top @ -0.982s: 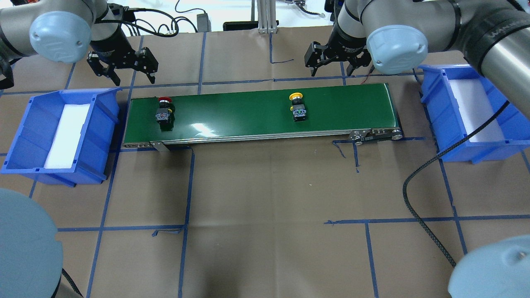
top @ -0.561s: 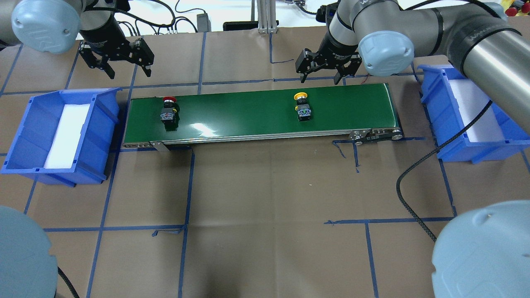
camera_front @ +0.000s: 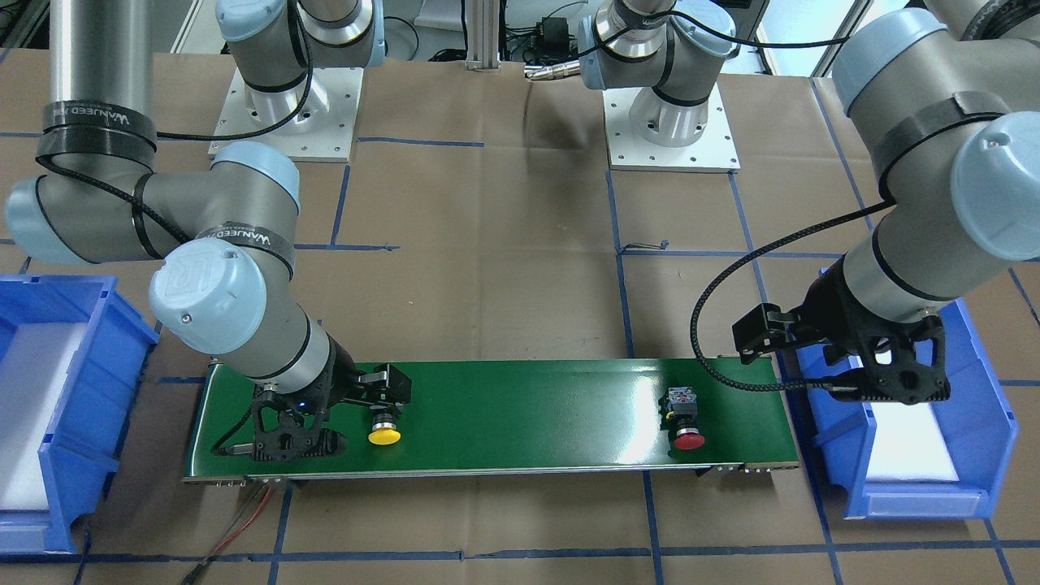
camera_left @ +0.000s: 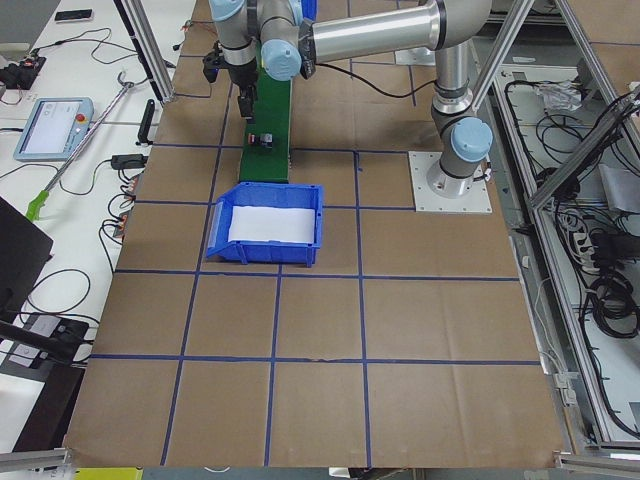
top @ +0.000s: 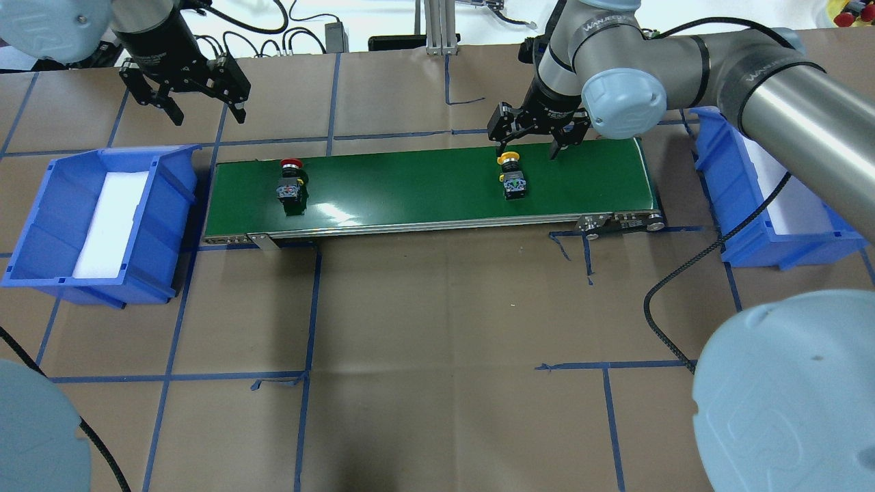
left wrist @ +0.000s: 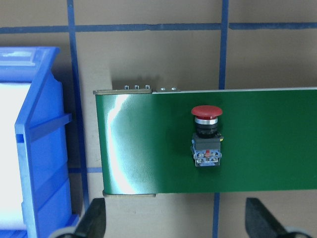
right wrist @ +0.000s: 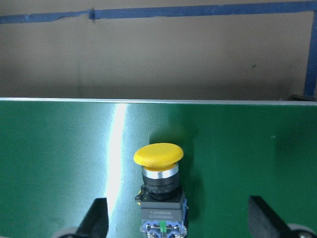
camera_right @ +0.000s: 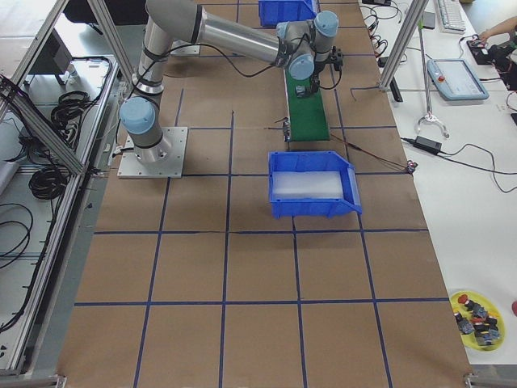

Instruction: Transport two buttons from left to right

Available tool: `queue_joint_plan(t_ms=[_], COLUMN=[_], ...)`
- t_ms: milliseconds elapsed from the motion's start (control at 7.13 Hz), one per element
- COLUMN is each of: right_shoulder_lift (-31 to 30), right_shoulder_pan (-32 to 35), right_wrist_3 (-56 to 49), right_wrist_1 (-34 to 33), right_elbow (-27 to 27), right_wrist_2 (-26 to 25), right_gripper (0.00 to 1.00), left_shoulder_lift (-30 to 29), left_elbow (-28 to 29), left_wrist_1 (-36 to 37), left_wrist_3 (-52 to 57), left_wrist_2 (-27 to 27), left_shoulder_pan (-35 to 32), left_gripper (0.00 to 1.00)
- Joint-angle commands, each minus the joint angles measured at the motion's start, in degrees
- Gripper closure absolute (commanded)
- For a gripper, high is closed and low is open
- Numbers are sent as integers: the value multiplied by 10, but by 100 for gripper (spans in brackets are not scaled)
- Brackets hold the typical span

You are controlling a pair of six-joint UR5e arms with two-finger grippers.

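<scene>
The yellow-capped mushroom push-button switch lies toward the right end of the green conveyor belt, and the red-capped switch lies near its left end. The right claw hangs spread open and empty over the belt's far edge, close to the yellow switch. The left claw, also open and empty, hovers over the paper-covered counter beyond the belt's far left corner.

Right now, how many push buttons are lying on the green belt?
2. The yellow button lies toward the green belt's right end, near the open right gripper. The red button lies near its left end. Neither is hidden.
</scene>
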Motion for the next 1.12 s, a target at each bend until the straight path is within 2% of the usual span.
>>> queue_joint_plan(t_ms=[0,421,561,841,982], right_shoulder_lift=[12,31,33,32,29], right_shoulder_pan=[0,0,-1,-1,-1], right_wrist_3=[-1,-2,-9,-10,-11], right_wrist_1=[3,4,2,7,21], right_elbow=[1,1,1,0,-3], right_wrist_2=[-3,-25,-47,-81,-102], right_gripper=[0,0,14,76,93], left_shoulder_lift=[3,25,31,71,76], left_elbow=[20,9,6,-29,-48], left_wrist_1=[-35,-34,-34,-29,-25], left_wrist_3=[-2,-31,-32,-25,-32], left_wrist_2=[0,6,2,1,1], left_shoulder_pan=[-4,-50,-55,-55,-54], left_gripper=[1,1,1,1,1])
